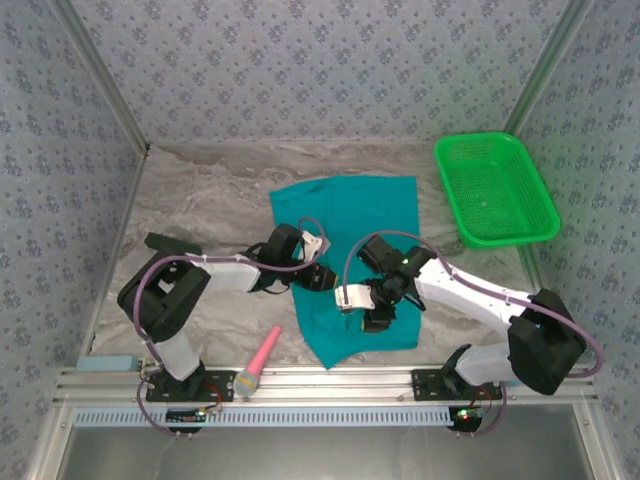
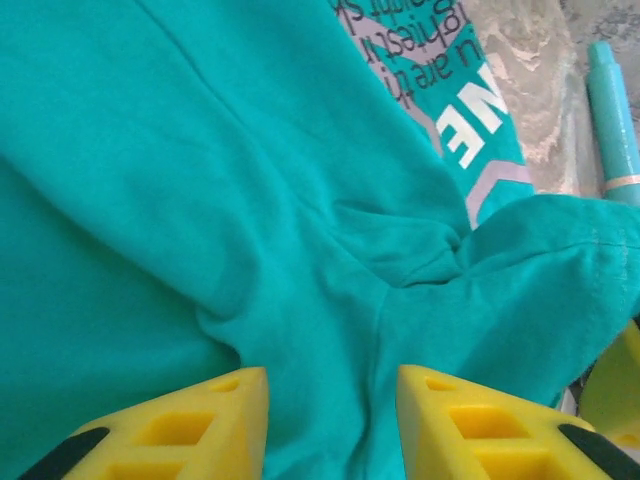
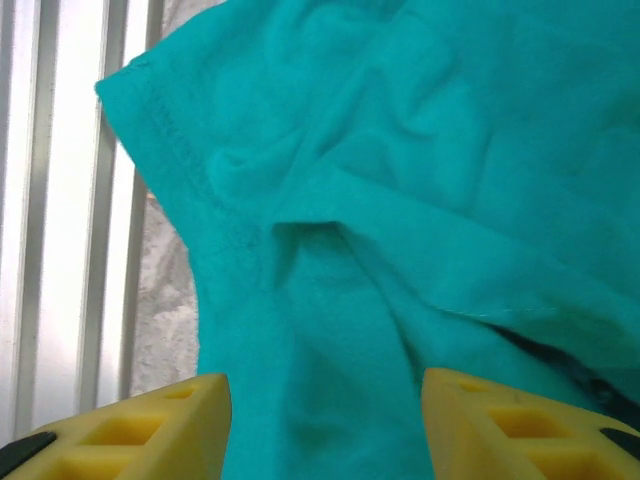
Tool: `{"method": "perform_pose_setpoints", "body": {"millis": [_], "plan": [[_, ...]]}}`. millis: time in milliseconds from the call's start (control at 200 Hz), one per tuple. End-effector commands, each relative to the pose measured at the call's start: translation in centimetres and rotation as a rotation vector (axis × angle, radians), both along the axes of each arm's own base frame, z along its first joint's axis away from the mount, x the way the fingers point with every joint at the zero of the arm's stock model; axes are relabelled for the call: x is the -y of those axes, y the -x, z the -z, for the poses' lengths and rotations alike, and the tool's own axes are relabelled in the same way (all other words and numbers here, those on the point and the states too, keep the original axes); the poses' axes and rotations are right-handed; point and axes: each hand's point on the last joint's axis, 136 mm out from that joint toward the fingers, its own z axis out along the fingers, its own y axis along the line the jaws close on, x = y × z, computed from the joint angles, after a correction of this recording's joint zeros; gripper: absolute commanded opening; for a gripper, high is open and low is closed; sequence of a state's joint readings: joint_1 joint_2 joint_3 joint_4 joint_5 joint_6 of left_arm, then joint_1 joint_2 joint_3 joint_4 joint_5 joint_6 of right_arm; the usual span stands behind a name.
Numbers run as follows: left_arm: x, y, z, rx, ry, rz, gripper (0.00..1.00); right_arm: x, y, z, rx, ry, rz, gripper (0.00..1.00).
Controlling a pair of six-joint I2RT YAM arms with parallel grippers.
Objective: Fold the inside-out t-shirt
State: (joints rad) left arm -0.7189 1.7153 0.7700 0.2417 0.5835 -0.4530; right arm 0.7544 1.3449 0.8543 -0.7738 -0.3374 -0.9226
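Note:
The teal t-shirt (image 1: 350, 210) lies on the marbled table, stretched from the back middle toward the front edge, its near part rumpled. My left gripper (image 1: 320, 278) hangs over the shirt's left edge, and my right gripper (image 1: 362, 308) sits just right of it over the near part. In the left wrist view the t-shirt (image 2: 200, 150) bunches into a ridge between the parted yellow fingers of my left gripper (image 2: 332, 385), which is open; printed lettering (image 2: 455, 90) shows on the cloth. My right gripper (image 3: 325, 390) is open above a stitched sleeve hem (image 3: 170, 130) of the t-shirt (image 3: 450, 120).
A green plastic basket (image 1: 495, 190) stands at the back right. A pink stick with a yellow-green head (image 1: 258, 362) lies by the front rail (image 1: 330, 380). A teal tube (image 2: 612, 110) rests beside the shirt. Patterned walls close three sides.

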Motion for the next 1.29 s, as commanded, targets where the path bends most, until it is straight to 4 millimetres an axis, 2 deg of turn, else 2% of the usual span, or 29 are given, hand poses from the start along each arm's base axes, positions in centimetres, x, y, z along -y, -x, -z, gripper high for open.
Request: {"method": "perform_pose_setpoints", "body": {"millis": [0,135,235,315,380,465,500,630,750,845,900,1029,1109,1204,1289], "plan": [[-0.7,-1.0,1.0,-0.004,-0.061,-0.042,0.39,0.2,-0.2,0.7,0.005,0.029,-0.068,0.55],[-1.5,-1.7,2.1,0.013,-0.143,-0.070,0.38,1.3,-0.3,2.2,-0.013,0.126,-0.066,0.46],[-1.9,-2.1,2.5,0.020,-0.191,-0.078,0.38,1.6,0.3,2.3,-0.026,0.153,-0.083,0.28],[-2.2,-2.6,2.9,0.027,-0.215,-0.094,0.38,1.5,1.7,1.8,-0.034,0.135,-0.134,0.13],[-2.2,-2.8,3.2,0.020,-0.226,-0.096,0.38,1.3,2.6,1.4,-0.011,0.124,-0.169,0.08],[-2.3,-3.2,3.5,0.017,-0.234,-0.104,0.38,1.2,4.4,0.8,0.005,0.099,-0.232,0.05],[-2.4,-3.4,3.7,0.020,-0.238,-0.110,0.38,1.1,5.3,0.6,0.012,0.084,-0.261,0.00],[-3.0,-4.3,4.6,0.012,-0.259,-0.132,0.38,1.3,8.3,0.3,0.010,0.049,-0.329,0.00],[-3.3,-4.9,5.1,0.002,-0.265,-0.145,0.38,2.1,11.2,1.3,-0.045,0.062,-0.389,0.00],[-3.1,-5.0,5.4,-0.007,-0.264,-0.144,0.38,2.5,12.5,2.2,-0.048,0.090,-0.429,0.06],[-2.9,-5.0,5.3,-0.015,-0.256,-0.139,0.38,2.4,12.8,2.0,-0.052,0.086,-0.431,0.09],[-2.8,-4.8,4.7,-0.015,-0.238,-0.137,0.38,0.5,11.8,-0.2,-0.020,-0.047,-0.357,0.33],[-2.6,-4.5,4.4,-0.022,-0.229,-0.124,0.38,-1.4,9.3,-1.8,0.034,-0.187,-0.198,0.46],[-2.6,-4.0,4.0,-0.036,-0.220,-0.111,0.38,-3.0,4.9,-2.9,0.068,-0.318,0.099,0.53],[-2.8,-3.7,3.7,-0.030,-0.216,-0.108,0.38,-3.1,2.6,-3.0,0.028,-0.370,0.291,0.53]]}}
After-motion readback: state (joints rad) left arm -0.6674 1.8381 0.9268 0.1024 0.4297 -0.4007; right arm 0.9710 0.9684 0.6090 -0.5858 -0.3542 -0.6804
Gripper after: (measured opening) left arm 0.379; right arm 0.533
